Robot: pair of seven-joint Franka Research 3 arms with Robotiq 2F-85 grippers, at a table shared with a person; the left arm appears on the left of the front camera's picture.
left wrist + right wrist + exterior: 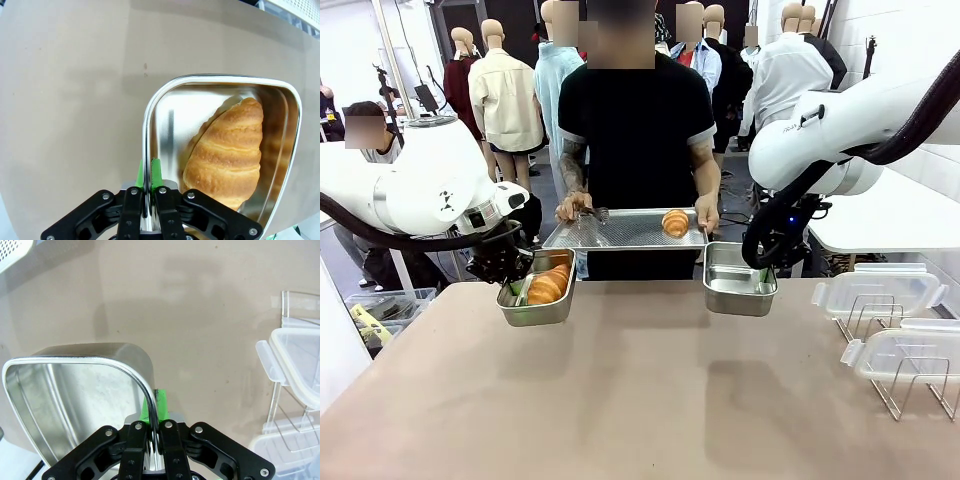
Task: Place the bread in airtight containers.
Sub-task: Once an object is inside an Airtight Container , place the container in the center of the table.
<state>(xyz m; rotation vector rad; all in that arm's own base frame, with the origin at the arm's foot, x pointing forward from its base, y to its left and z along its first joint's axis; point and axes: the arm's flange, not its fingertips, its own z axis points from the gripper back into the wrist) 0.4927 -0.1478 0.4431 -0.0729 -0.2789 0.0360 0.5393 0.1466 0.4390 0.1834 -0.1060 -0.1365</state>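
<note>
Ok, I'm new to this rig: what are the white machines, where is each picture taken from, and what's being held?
The white machines are two robot arms. The front view looks across the table at a person. Each wrist view comes from a camera on one arm's wrist. The left arm's fingers are shut on the rim of a steel tin with a croissant inside. The right arm's fingers are shut on the rim of an empty tin. The person holds a perforated tray carrying the second croissant. Two clear lids rest on wire racks at the right.
</note>
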